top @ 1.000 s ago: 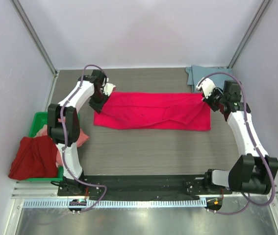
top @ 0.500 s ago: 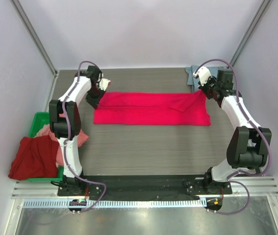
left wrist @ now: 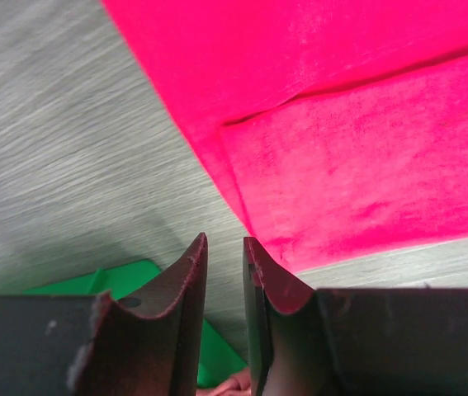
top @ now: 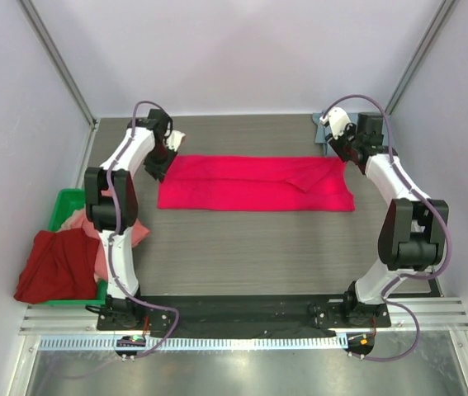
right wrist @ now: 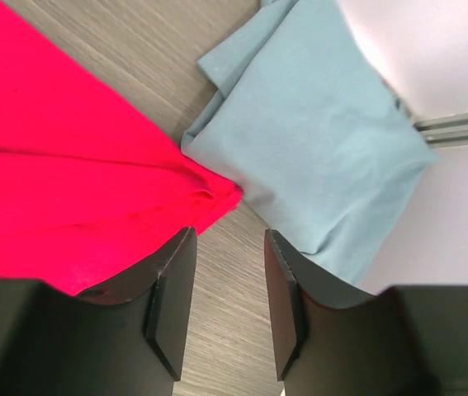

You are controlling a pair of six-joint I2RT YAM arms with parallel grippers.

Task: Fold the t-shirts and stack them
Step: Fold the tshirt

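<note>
The crimson-pink t-shirt [top: 250, 186] lies flat on the table as a long folded strip. It also shows in the left wrist view [left wrist: 366, 165] and the right wrist view [right wrist: 68, 165]. My left gripper [top: 161, 167] [left wrist: 224, 239] sits at its far left corner, jaws a little apart and empty. My right gripper [top: 338, 148] [right wrist: 229, 233] is open and empty at its far right corner. The blue-grey t-shirt [right wrist: 316, 140] [top: 319, 130] lies folded in the back right corner, touching the crimson corner. The dark red t-shirt [top: 52, 264] and salmon pink t-shirt [top: 137, 233] hang over the bin.
A green plastic bin [top: 62, 202] [left wrist: 126, 280] stands on the table at its left edge beside the left arm. White walls and metal posts close in the back and sides. The arm bases stand at the near edge.
Both grippers carried the shirt's ends toward the back, then let go. The right end, lifted before, now lies flat. Both grippers now sit just off the cloth.
</note>
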